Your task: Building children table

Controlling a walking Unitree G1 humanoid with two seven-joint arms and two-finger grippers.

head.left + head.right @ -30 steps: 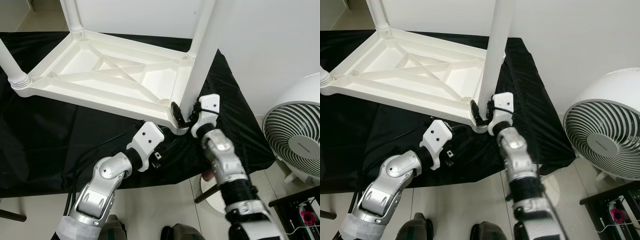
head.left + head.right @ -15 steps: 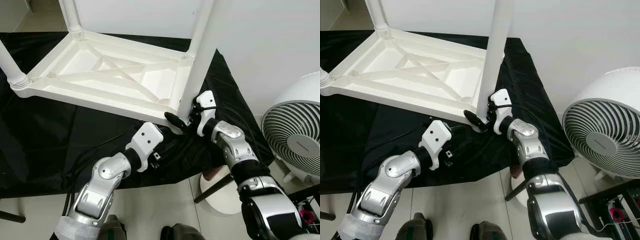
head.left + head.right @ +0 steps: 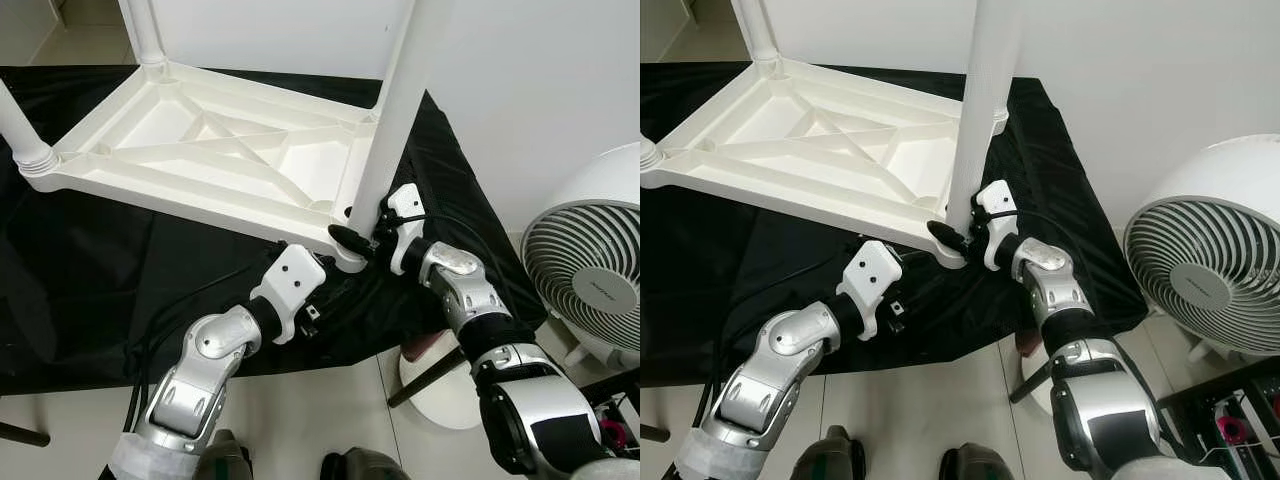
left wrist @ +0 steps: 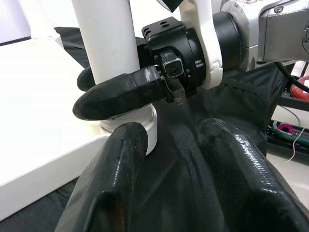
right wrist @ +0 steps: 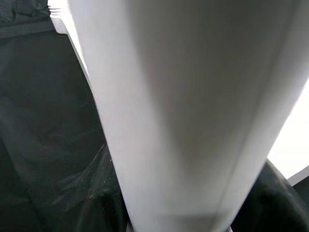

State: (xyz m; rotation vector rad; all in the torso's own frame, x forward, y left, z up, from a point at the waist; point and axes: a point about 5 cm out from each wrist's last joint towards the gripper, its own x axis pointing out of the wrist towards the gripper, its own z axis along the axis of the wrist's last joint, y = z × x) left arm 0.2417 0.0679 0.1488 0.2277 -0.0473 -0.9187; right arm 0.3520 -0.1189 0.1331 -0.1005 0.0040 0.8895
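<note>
- We seem to be indoors in a home-like room: pale tiled floor (image 3: 330,410) at the bottom of the frame.
- White fan (image 3: 590,270) at the right edge; plain white wall (image 3: 520,90) above it.

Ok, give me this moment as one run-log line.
right gripper: shut on table leg at corner socket | left gripper: open, over black cloth | tabletop: upside down

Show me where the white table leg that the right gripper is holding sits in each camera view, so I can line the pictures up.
Left eye view: the table leg rises from the near right corner of the upturned table, right of centre.
Right eye view: it stands at centre.
Left wrist view: upper left, a white column clasped by the right gripper.
Right wrist view: close up, blurred, down the middle.
Shared landmark: the black cloth.
</note>
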